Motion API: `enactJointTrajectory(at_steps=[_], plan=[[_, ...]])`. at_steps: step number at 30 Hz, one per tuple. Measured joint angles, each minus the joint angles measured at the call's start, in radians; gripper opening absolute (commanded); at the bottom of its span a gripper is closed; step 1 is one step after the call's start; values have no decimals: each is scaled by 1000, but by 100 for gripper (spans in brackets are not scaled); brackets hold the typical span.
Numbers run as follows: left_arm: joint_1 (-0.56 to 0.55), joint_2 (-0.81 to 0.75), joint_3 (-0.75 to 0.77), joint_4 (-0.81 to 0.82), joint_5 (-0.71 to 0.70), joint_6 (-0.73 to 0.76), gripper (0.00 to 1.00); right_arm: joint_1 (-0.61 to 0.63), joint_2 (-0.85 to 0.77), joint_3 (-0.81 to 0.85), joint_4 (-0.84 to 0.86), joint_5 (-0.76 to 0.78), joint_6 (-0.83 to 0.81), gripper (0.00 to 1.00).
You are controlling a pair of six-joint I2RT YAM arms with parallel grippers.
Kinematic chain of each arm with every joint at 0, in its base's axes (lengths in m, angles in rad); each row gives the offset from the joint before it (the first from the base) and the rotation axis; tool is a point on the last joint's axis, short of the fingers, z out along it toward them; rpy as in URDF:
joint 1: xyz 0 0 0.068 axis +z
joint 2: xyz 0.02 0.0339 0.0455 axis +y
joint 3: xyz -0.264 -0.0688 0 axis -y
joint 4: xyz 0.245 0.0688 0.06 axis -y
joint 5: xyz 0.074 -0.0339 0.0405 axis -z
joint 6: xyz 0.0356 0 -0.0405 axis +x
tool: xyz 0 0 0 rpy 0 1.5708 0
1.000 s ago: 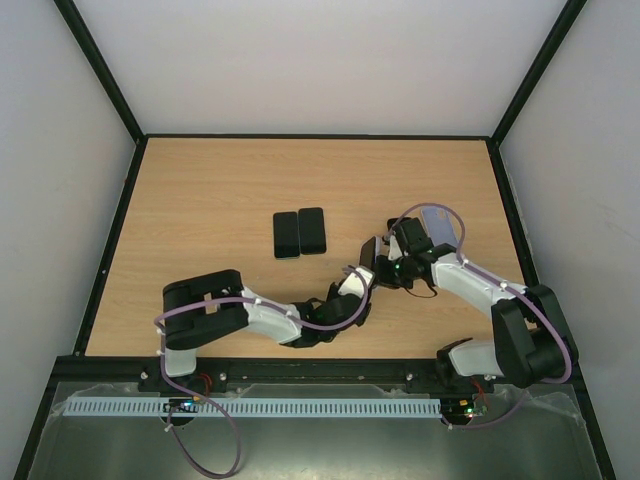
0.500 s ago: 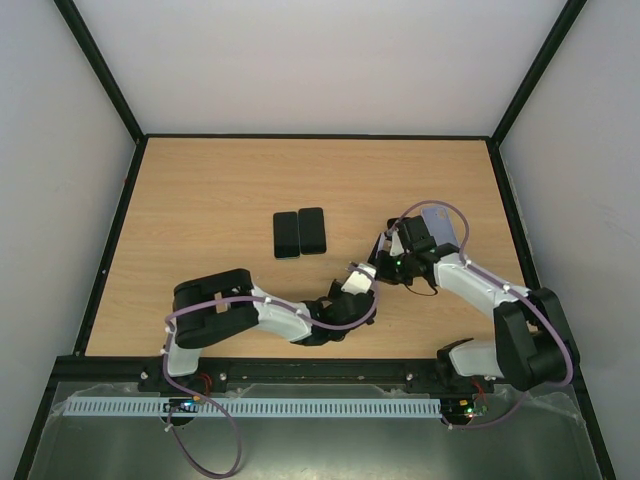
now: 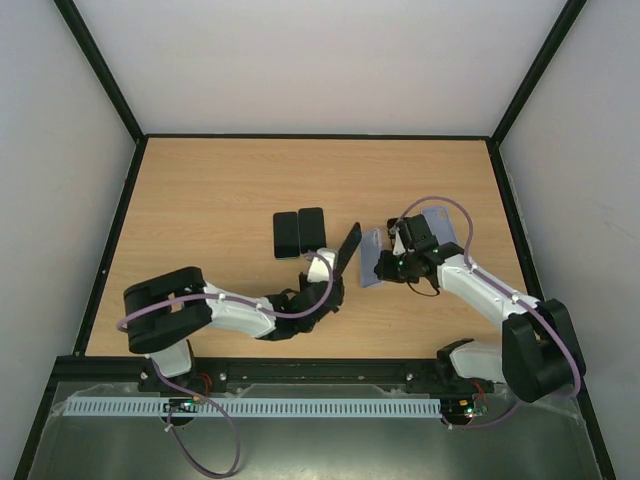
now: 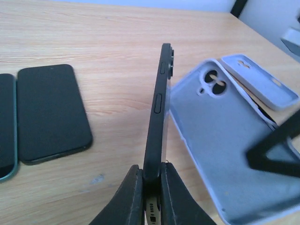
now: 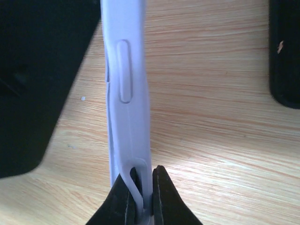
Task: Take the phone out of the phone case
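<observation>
My left gripper (image 3: 325,275) (image 4: 151,180) is shut on the bottom end of a black phone (image 4: 159,112) (image 3: 347,248), held on edge above the table and free of its case. My right gripper (image 3: 392,262) (image 5: 142,187) is shut on the right long edge of the empty lavender phone case (image 5: 126,93) (image 3: 372,258), just right of the phone. In the left wrist view the case (image 4: 225,140) shows its open inside with the camera cut-out. In the right wrist view the phone (image 5: 37,84) is a dark shape at left.
Two dark phones (image 3: 299,232) (image 4: 51,112) lie side by side on the wooden table (image 3: 220,190) left of my grippers. A second lavender case (image 3: 440,224) (image 4: 260,80) lies at the right, behind my right arm. Black frame rails edge the table.
The phone has come out of the case. My left gripper has moved left with the phone, and the case stays in my right gripper, now a clear gap apart.
</observation>
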State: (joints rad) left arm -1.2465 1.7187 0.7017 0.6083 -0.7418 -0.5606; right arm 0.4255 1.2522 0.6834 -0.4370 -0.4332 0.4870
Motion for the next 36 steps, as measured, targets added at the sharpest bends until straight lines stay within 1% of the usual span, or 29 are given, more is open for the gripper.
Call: enactJointTrajectory(at_steps=[6,11,13,15,18,21,24,28,36], plan=[[79,-80,-92,-7,-29,-45,3,-14,-10,0,-45,74,-42,2],[90,-155,-158,-25,-35,-50,3,-26,-9,67,-63,116,-108,2],[88,-197,-165,-40,-36,-49,3,-48,29,128,-63,93,-154,2],[81,-237,-164,-54,-41,-43,3,-62,101,203,-67,83,-203,2],[68,-279,-162,-77,-58,-23,3,-87,244,315,-66,84,-284,2],[54,-305,-161,-101,-72,-5,3,-108,345,356,-73,109,-351,2],[49,-327,-161,-123,-79,3,3,-132,412,366,-92,152,-404,2],[47,-342,-161,-130,-81,11,3,-179,431,386,-121,178,-460,2],[46,-343,-161,-143,-86,26,3,-310,431,401,-144,250,-563,2]])
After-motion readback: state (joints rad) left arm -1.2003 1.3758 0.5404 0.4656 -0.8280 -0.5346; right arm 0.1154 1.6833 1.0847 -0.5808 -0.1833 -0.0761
